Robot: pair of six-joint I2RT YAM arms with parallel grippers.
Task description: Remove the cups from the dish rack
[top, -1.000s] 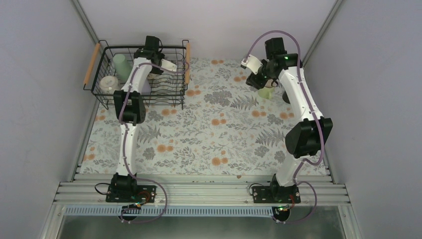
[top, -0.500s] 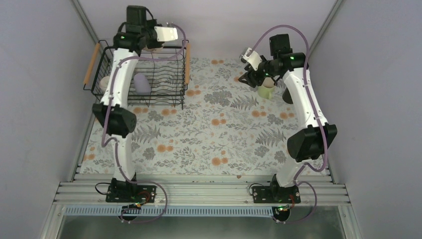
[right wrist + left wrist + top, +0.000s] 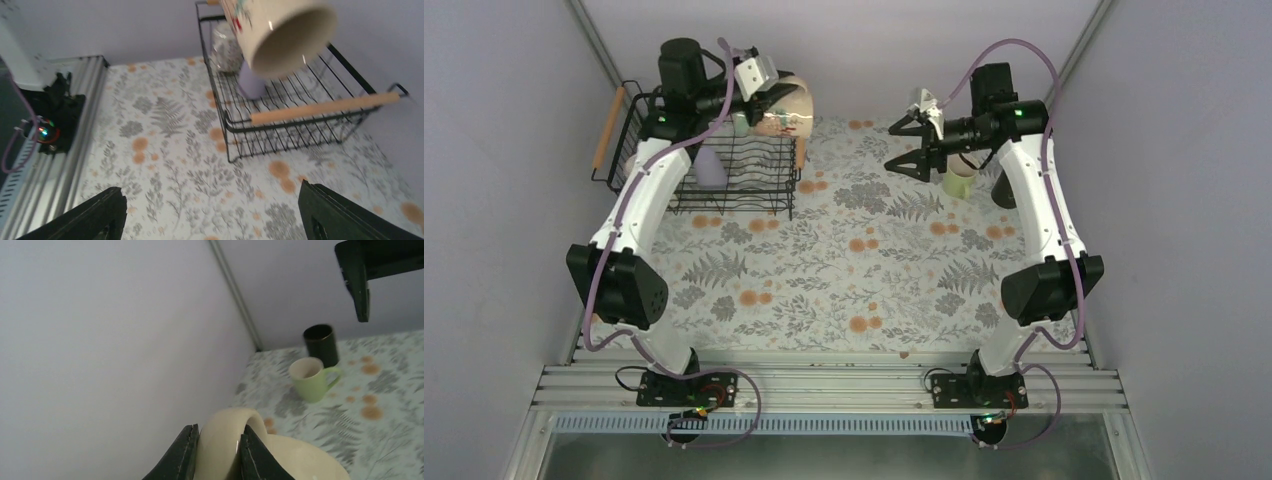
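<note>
L gripper [image 3: 218, 440] is clenched: pads pinch the handle loop of the beige patterned mug [image 3: 786, 110], one finger on each side. L wrist cam gives me that pinch close up, but only a slice of mug body under my fingers. Top cam fills in the rest. The mug's in the air, lying on its side, over the far corner of the dish rack [image 3: 624, 150] on the side nearest my R arm [image 3: 1034, 210], mouth pointing away from my L wrist. R wrist cam looks straight into that mouth: cream inside, nothing in it, and the mug hangs above the wire, not touching.

R gripper [image 3: 210, 200] is released, fingers spread wide, nothing btwn them, aimed across the floral cloth [image 3: 824, 280] at the rack. From there I see the near wooden handle [image 3: 325, 107]. In the rack sits a lavender cup [image 3: 250, 82], with a clear glass [image 3: 225, 47] just behind it. Top cam shows the lavender one too, but my L arm [image 3: 639, 200] covers the glass.

Ahead of my L fingers, well apart, the light green mug [image 3: 312, 380] stands upright on the cloth. The black cup [image 3: 321, 342] is just beyond it, by the wall corner. In the top cam both sit just behind my R wrist, the black one half hidden by the arm.
</note>
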